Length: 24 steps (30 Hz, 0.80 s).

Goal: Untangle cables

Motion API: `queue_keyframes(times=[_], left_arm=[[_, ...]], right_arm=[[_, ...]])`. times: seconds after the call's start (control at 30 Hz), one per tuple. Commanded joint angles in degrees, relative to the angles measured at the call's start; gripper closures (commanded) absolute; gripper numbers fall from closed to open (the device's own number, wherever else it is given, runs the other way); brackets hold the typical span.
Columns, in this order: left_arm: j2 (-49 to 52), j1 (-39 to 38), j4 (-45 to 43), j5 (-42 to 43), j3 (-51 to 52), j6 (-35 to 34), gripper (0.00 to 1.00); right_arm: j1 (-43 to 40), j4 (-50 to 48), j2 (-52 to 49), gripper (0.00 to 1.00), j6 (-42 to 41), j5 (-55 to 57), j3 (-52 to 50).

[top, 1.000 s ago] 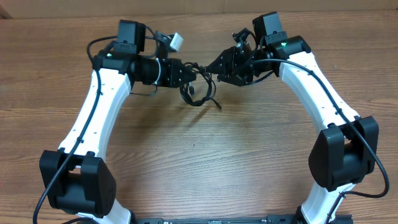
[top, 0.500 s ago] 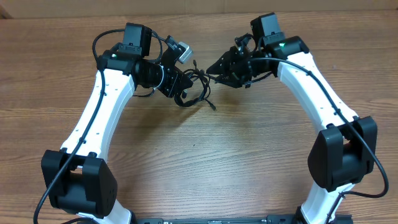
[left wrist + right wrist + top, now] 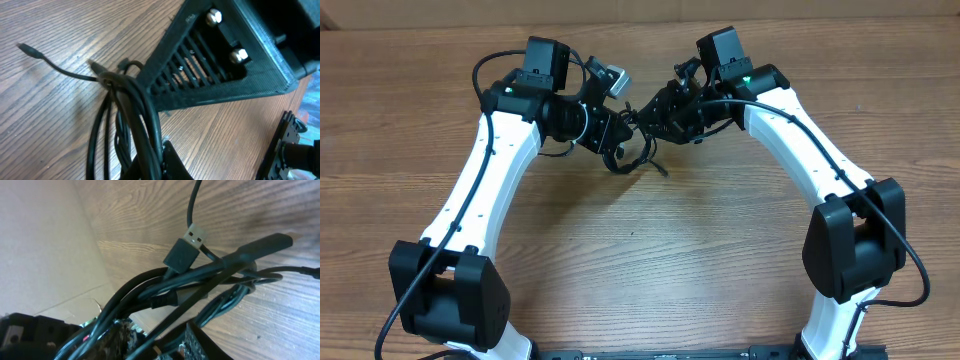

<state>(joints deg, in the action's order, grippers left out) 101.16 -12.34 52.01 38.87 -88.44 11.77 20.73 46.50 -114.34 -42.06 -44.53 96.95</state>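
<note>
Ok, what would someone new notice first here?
The left arm and right arm, both white, meet tip to tip at the far side of the wooden table, over a small tangle of black cables. In the right wrist view, a silver-tipped USB plug juts from the knot.

Cables (image 3: 142,112) black; USB plug (image 3: 186,245) dark grey shell, silver tip. Table (image 3: 670,250) brown woodgrain. Left arm (image 3: 490,175) and right arm (image 3: 800,140): white links, black joints.
</note>
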Motion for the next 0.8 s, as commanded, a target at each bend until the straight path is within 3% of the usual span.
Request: queue_keyframes(times=[0.0, 0.13, 0.43, 0.67, 0.77], left_arm=[[-0.3, -0.8, -1.7, 1.6, -0.6, -6.8, 0.96], [2.3, -0.8, -3.2, 3.1, -0.6, -18.4, 0.96], [3.5, -0.8, -8.8, 19.2, -0.6, -18.6, 0.96], [3.5, -0.7, -10.3, 23.5, -0.6, -18.6, 0.96], [3.5, -0.7, -13.7, 28.3, -0.6, -18.7, 0.96]], right_arm=[[0.5, -2.6, -0.5, 0.64, -1.0, -0.1, -0.2], [1.4, -3.6, -0.7, 0.64, -1.2, 1.5, -0.2], [2.1, -3.4, -2.6, 0.65, -1.7, 3.4, -0.2], [2.2, -3.1, -5.2, 0.75, -0.3, 3.0, -0.2], [2.3, 0.0, -5.2, 0.91, 2.1, 6.0, -0.2]])
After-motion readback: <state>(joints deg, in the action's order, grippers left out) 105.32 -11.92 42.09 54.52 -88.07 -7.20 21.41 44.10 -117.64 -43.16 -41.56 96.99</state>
